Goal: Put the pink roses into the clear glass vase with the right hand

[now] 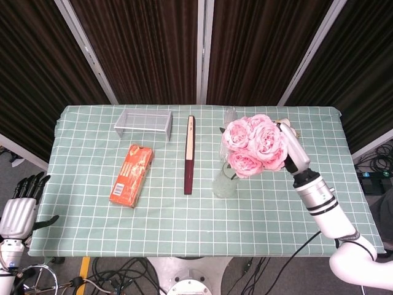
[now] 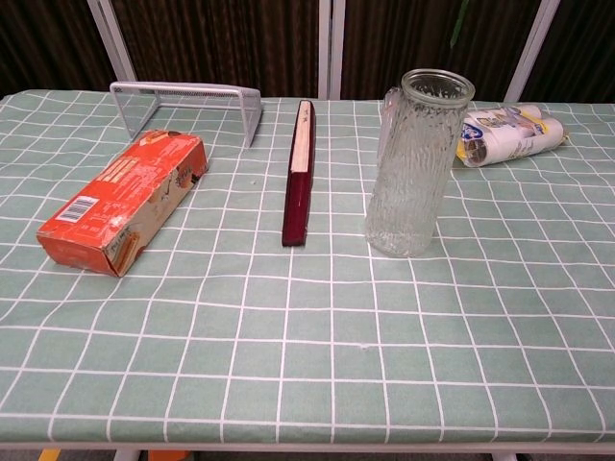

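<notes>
My right hand [image 1: 293, 153] holds the bunch of pink roses [image 1: 253, 144] up in the air, the blooms hanging over and just right of the clear glass vase [image 1: 225, 182]. In the chest view the vase [image 2: 415, 165] stands upright and empty in mid-table, and only a thin green stem tip [image 2: 462, 13] shows at the top edge above it. My left hand [image 1: 19, 209] hangs off the table's front left corner with its fingers apart and nothing in it.
An orange box [image 1: 131, 175] lies left of centre. A dark red book [image 1: 189, 153] lies beside the vase. A wire rack [image 1: 143, 123] stands at the back left. A white and yellow packet [image 2: 506, 135] lies behind the vase on the right.
</notes>
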You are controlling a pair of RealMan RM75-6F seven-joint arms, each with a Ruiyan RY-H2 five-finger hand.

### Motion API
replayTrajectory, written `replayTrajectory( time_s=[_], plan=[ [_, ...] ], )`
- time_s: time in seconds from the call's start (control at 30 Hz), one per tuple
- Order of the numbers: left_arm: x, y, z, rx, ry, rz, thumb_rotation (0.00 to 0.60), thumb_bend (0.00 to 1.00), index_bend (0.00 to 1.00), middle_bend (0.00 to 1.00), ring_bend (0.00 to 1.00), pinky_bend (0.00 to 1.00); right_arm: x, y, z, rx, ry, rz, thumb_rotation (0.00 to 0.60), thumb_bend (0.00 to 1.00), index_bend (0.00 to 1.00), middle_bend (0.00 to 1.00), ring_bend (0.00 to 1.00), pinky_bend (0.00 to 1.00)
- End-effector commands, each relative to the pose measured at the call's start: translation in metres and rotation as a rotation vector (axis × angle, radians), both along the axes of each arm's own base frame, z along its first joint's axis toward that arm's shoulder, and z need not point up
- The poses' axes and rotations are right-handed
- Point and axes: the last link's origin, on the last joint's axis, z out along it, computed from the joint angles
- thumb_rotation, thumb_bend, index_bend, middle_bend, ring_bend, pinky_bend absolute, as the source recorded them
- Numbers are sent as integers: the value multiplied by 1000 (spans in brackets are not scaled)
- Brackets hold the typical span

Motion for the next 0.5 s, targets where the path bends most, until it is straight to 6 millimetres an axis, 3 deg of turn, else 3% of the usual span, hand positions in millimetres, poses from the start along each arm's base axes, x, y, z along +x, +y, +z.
replayTrajectory(
  time_s=[0.03, 0.23, 0.5],
  plan=[
    [-2, 0, -1, 7, 4, 5, 600, 0, 86, 17, 0, 68, -1, -1, -10, 53, -36, -20, 600, 168, 448, 402, 389, 484],
    [-4, 0, 0, 7, -3, 12, 600, 0, 87, 17, 0, 68, -13, -3, -21, 51, -28, -50, 600, 169, 448, 402, 390, 487],
    [-7, -2, 0, 8, -14, 16, 600, 0, 87, 17, 0, 68, -33, -7, -50, 104, 5, -63, 600, 169, 455, 401, 389, 487]
  ],
)
